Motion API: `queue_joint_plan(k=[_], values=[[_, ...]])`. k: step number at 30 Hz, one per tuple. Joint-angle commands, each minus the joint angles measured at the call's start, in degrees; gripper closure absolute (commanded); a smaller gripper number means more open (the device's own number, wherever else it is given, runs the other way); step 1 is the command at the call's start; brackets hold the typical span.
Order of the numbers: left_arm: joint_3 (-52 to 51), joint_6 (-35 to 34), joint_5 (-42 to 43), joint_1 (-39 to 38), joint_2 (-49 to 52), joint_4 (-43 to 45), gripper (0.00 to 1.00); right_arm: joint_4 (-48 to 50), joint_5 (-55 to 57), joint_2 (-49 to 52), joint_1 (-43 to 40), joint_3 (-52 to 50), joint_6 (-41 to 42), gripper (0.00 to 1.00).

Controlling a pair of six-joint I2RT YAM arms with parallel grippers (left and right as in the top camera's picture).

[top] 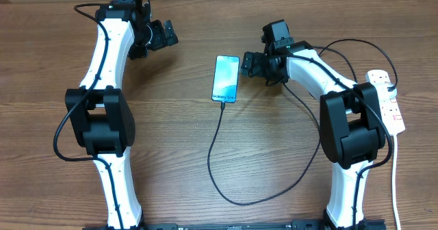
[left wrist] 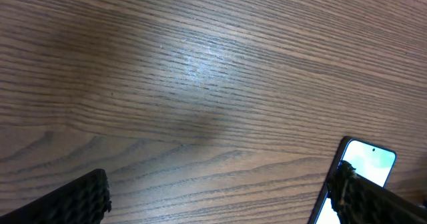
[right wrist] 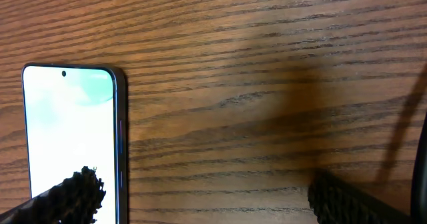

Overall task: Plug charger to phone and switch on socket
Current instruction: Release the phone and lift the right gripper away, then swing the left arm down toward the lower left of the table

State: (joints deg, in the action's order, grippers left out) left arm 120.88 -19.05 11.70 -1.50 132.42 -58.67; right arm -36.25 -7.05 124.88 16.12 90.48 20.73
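The phone lies mid-worktop, with the charger cable meeting its near edge. The power strip lies at the right edge. The left end effector and right end effector gape wide, both empty.

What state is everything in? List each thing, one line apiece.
phone: lying flat, screen lit.
charger: tip at the phone's bottom edge, looks plugged in; cable lying in a loose loop.
socket: black plug in it; switch position too small to tell.
left claw: open, empty.
right claw: open, empty, beside the phone.
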Motion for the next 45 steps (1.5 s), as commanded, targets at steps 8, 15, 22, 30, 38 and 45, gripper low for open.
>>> queue_joint_plan(k=[8,15,22,30,38,45], values=[[1.14,1.07,-0.74,-0.20,-1.66,0.20,0.00,-0.83,1.22,0.63,-0.68,-0.50,0.20,0.00],[1.14,1.07,-0.76,-0.22,-3.80,0.15,0.00,-0.28,1.22,0.63,-0.68,-0.50,0.17,0.00],[1.14,1.07,-0.74,-0.24,-15.13,0.17,0.00,-0.28,1.22,0.63,-0.68,-0.50,0.17,0.00],[1.14,1.07,-0.74,-0.24,-33.81,0.17,0.00,-0.26,1.22,0.63,-0.68,-0.50,0.17,0.00],[1.14,1.07,-0.74,-0.24,-46.90,0.15,0.00,-0.28,1.22,0.63,-0.68,-0.50,0.17,0.00],[1.11,1.07,-0.74,-0.24,-48.81,-0.15,0.00,-0.28,1.22,0.63,-0.68,-0.50,0.17,0.00]])
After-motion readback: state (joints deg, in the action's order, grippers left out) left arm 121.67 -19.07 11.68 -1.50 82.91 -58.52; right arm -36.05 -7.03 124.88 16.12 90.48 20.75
